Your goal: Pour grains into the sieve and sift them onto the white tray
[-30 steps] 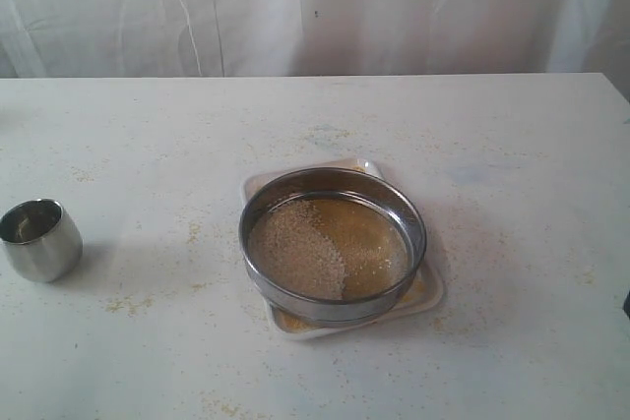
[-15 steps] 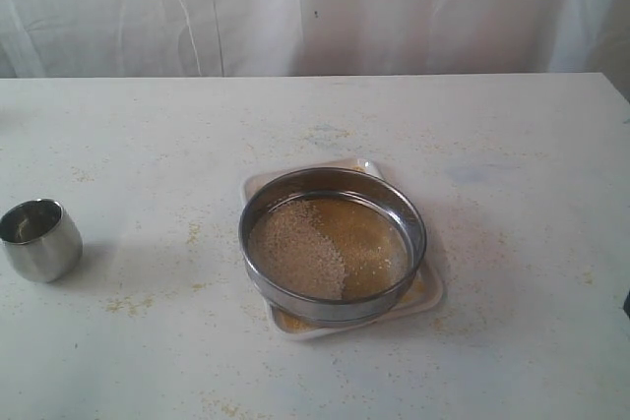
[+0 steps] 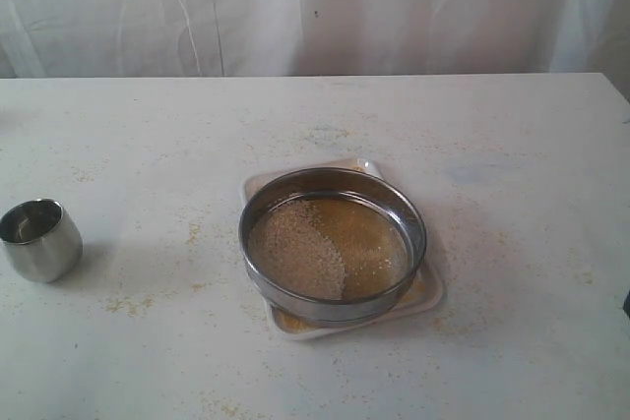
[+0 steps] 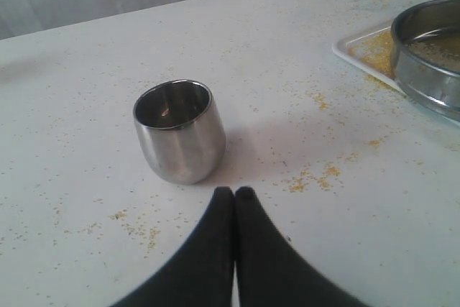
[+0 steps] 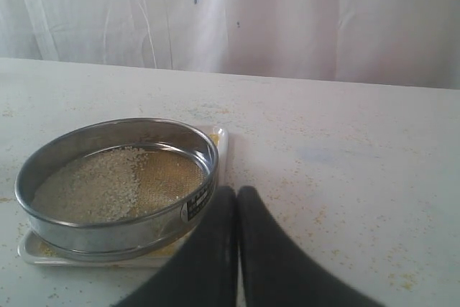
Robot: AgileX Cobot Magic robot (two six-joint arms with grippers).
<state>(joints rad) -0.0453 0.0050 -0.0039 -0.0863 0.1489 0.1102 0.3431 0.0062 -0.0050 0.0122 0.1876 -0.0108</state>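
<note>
Your sieve (image 3: 333, 243) sits on white tray (image 3: 429, 294), table centre; pale grains (image 3: 295, 248) heaped toward its 9 o'clock side. Left claw (image 4: 235, 193), right claw (image 5: 237, 192): clenched, empty. Steel cup (image 3: 39, 240) at 9 o'clock, well apart. Table (image 3: 512, 125) white, meal-speckled; white curtain (image 3: 394, 7) behind.

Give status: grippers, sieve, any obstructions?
Left gripper shut, empty, short of steel cup. Right gripper shut, empty. Sieve sits on white tray, grains inside. Nothing in the way.

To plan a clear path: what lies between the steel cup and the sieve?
Only table scattered with loose grains, no other object, between steel cup and sieve; the exterior view shows it.
</note>
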